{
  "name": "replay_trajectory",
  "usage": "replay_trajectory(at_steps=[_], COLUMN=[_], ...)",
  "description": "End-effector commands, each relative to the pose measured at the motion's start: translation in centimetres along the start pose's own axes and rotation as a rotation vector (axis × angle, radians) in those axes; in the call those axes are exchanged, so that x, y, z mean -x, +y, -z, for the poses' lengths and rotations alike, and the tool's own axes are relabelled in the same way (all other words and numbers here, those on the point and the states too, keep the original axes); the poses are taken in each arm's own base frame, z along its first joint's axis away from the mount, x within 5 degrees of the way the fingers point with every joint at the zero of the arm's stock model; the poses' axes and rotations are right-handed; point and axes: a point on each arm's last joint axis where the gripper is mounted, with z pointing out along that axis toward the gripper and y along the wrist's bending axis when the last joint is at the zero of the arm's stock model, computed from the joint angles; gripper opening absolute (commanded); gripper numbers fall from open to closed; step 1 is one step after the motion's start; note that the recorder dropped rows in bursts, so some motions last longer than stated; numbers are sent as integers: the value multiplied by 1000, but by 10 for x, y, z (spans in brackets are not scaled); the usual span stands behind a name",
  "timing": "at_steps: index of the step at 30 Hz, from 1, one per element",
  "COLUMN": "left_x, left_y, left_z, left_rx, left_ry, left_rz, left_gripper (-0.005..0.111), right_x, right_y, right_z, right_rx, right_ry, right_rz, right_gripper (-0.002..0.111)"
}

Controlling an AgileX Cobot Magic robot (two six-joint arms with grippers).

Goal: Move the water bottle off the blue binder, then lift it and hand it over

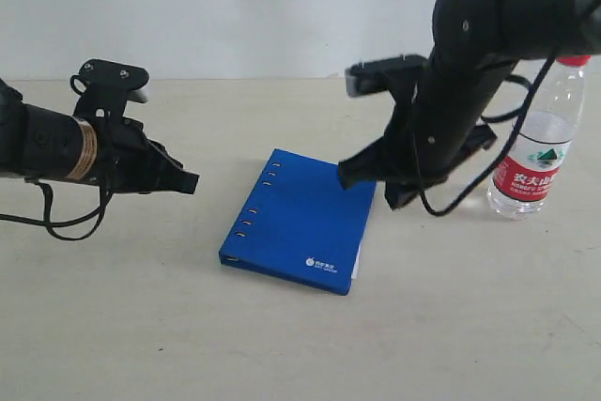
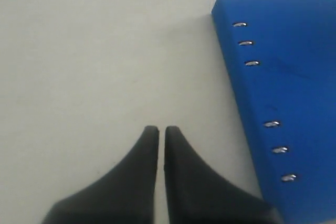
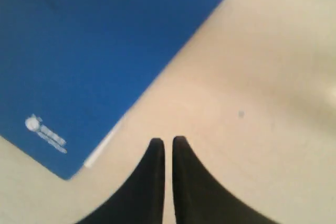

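The water bottle (image 1: 543,143) stands off the blue binder (image 1: 300,221), at its three o'clock, so lifting seems next. The left tool (image 2: 157,129) and right tool (image 3: 167,141), both closed and empty, must open first.

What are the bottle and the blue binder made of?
The bottle looks like thin clear plastic: you can see through it and it shines a little. Its red cap looks like harder plastic. The binder has a smooth, mostly matte blue cover, maybe plastic or coated card; I can't tell which. The little rings along its edge glint like metal.
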Motion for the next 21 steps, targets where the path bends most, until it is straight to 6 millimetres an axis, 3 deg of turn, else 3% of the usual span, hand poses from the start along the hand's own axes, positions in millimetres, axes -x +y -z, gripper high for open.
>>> replay_trajectory(at_steps=[1, 4, 6, 7, 11, 16, 21], left_x=[-5, -2, -4, -5, -11, -16, -16], left_y=[-19, -19, -10, -5, -6, -7, -7], left_z=[3, 3, -1, -7, -25, -39, -40], left_rx=[-213, -216, -125, -80, -124, -156, -164], left_ry=[70, 66, 68, 76, 118, 146, 146], left_rz=[-12, 31, 33, 47, 57, 58, 35], left_gripper=[4, 4, 4, 5, 13, 16, 16], right_x=[-10, -5, -3, -3, -1, 5, 7], right_y=[-3, -2, 0, 0, -1, 0, 3], right_z=[-18, -21, -31, -40, -55, -56, -55], right_rx=[-4, 6, 38, 45, 40, 59, 91], right_ry=[2, -64, -76, -71, -93, -147, -161], right_rz=[-42, -72, -103, -116, -125, -161, -176], right_gripper=[0, 1, 14, 30, 55, 50, 48])
